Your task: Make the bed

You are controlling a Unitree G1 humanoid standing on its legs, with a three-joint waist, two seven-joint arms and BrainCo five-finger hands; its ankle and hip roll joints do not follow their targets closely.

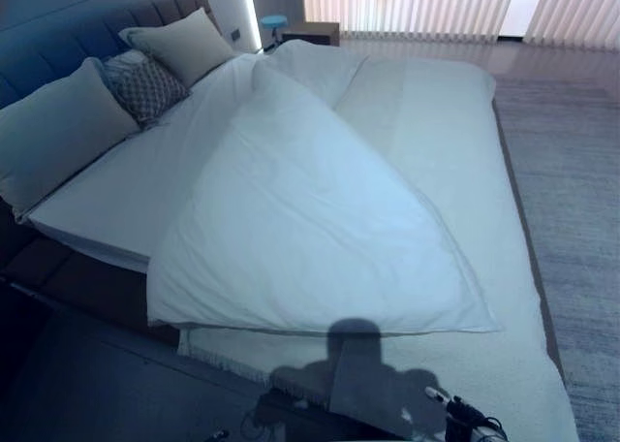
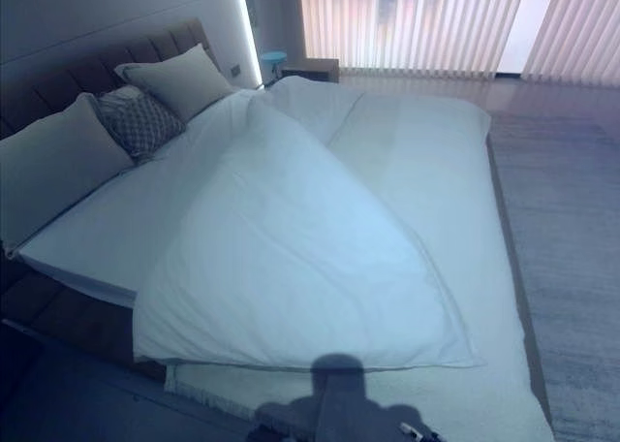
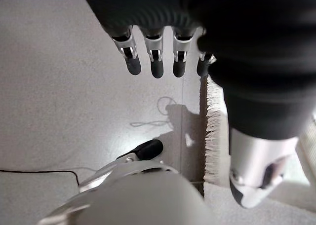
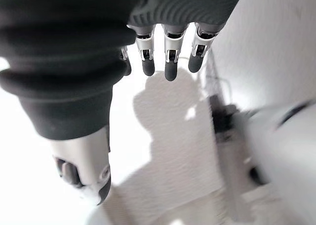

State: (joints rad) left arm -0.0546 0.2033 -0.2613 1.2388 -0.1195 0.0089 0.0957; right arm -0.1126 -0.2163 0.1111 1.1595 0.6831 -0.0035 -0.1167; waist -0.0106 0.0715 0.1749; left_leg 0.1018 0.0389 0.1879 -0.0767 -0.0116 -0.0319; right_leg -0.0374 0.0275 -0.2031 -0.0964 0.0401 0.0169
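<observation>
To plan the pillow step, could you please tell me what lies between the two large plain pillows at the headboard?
A smaller grey patterned cushion lies between the near plain pillow and the far plain pillow, seen in both eye views.

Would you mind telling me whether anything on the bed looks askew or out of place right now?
Yes. The white duvet is folded back on itself into a diagonal triangle, leaving the sheet bare below the pillows. The small patterned cushion sits wedged between the two big pillows. Both hands hang open, off the bedding.
</observation>
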